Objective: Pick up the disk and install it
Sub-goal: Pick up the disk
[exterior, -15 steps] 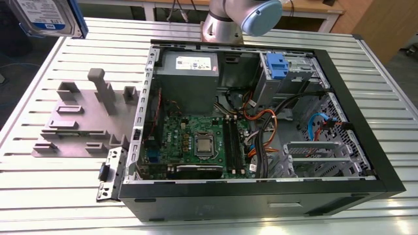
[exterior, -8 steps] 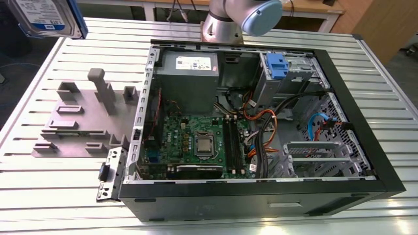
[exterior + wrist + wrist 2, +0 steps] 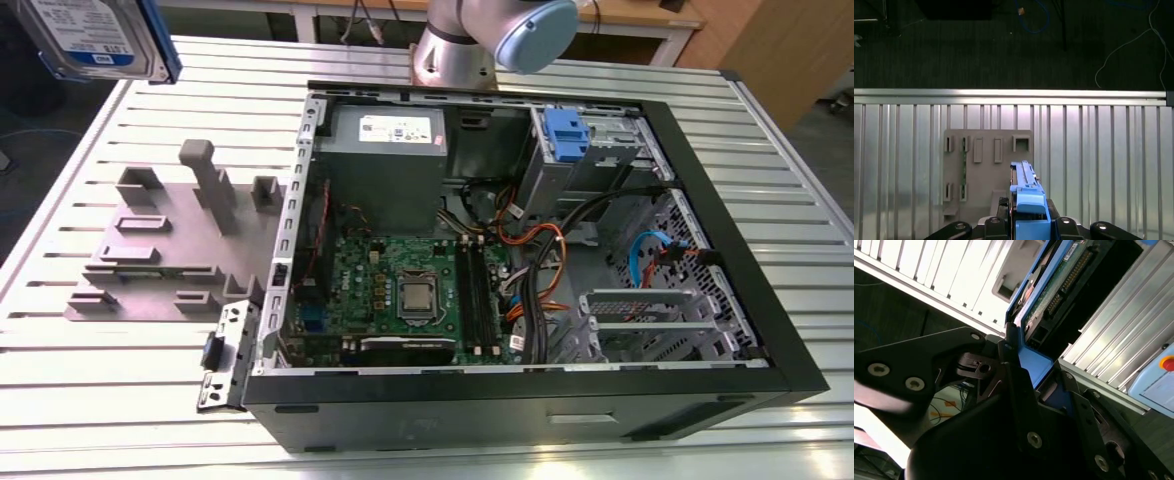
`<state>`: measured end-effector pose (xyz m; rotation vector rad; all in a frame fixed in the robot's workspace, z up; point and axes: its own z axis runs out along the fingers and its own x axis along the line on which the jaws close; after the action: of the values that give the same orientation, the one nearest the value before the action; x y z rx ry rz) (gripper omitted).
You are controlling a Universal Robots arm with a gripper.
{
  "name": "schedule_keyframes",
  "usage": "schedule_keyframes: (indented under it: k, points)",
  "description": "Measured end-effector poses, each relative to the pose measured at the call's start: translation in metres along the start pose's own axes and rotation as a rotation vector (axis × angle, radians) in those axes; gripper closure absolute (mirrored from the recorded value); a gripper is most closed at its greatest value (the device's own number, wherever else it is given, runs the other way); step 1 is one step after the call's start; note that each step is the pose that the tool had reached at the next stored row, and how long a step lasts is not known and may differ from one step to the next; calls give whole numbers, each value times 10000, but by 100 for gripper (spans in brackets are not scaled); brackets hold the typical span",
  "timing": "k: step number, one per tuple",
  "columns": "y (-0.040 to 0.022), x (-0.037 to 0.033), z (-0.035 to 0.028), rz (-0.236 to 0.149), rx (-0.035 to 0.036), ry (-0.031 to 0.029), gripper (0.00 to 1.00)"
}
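Over the slatted desk (image 3: 747, 150), well apart from the open computer case (image 3: 534, 400), the disk (image 3: 94, 35), silver with a white-and-blue label and blue carrier frame, hung above the grey fixture (image 3: 160, 260), the claw (image 3: 1029, 220) clamped on that frame, high enough, I judged, to clear the case wall.

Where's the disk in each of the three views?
Exterior view: the disk sits in the top left corner, label facing the camera.
Second wrist view: the disk is upper middle, circuit side showing, with its blue frame clamped in the pincer.
First wrist view: the disk is bottom centre, edge-on.
Shared landmark: the slatted table.
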<state>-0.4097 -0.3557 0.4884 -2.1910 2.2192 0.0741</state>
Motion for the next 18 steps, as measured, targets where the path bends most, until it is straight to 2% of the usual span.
schedule_keyframes:
  k: [9, 18]
  points:
    - [-112, -1, -2, 0, 0, 0, 64]
    - [-174, -3, -3, 1, -1, 0, 64]
